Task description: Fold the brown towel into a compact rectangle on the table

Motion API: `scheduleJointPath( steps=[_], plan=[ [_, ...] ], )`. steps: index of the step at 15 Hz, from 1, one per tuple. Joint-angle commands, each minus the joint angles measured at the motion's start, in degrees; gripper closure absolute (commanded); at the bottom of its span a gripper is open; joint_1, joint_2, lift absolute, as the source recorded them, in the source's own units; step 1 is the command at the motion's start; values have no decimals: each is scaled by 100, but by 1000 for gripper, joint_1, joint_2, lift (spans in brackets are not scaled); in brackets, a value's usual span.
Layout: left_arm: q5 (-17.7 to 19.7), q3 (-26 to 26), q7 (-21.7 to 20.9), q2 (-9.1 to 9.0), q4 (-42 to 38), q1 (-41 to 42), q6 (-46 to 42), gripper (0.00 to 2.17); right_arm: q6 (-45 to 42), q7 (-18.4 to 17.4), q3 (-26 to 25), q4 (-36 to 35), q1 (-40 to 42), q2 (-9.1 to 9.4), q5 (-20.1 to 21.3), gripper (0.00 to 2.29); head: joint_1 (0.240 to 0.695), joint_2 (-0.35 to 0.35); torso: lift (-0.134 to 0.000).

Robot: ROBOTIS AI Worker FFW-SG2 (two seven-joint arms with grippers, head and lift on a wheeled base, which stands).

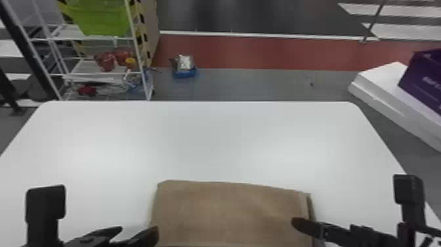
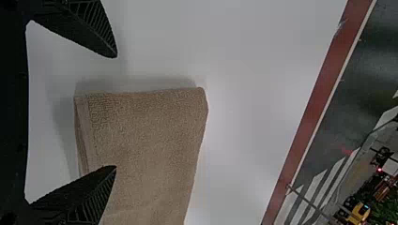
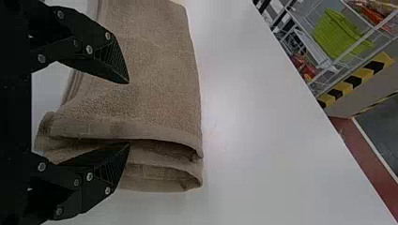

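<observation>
The brown towel [image 1: 229, 210] lies folded in layers near the table's front edge in the head view. My left gripper [image 1: 134, 230] is at its left side, fingers apart. My right gripper [image 1: 303, 226] is over its right side. In the left wrist view, the left gripper [image 2: 115, 112] stands open, one finger over the towel [image 2: 145, 140] and one beyond its edge, nothing held. In the right wrist view, the right gripper [image 3: 129, 115] is open around the height of the layered end of the towel [image 3: 150, 79]; its lower finger overlaps the gap between layers.
The white table [image 1: 210, 141] extends beyond the towel. Past it stand a white shelf rack [image 1: 98, 77] with a green bin [image 1: 98, 16] at the back left, and a purple box [image 1: 423, 78] on a white block at the right.
</observation>
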Motion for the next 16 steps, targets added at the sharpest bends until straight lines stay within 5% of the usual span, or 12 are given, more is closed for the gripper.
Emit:
scheduleJointPath(
  steps=[1,16],
  plan=[
    [-1,-17,0,-15,25,-21,4,33,12,-1,10,-45,-3,5,-114,488,695,-41,-123],
    [8,-17,-53,-15,-11,40,4,33,-404,43,-148,728,-197,5,167,498,695,-76,-123]
  ],
)
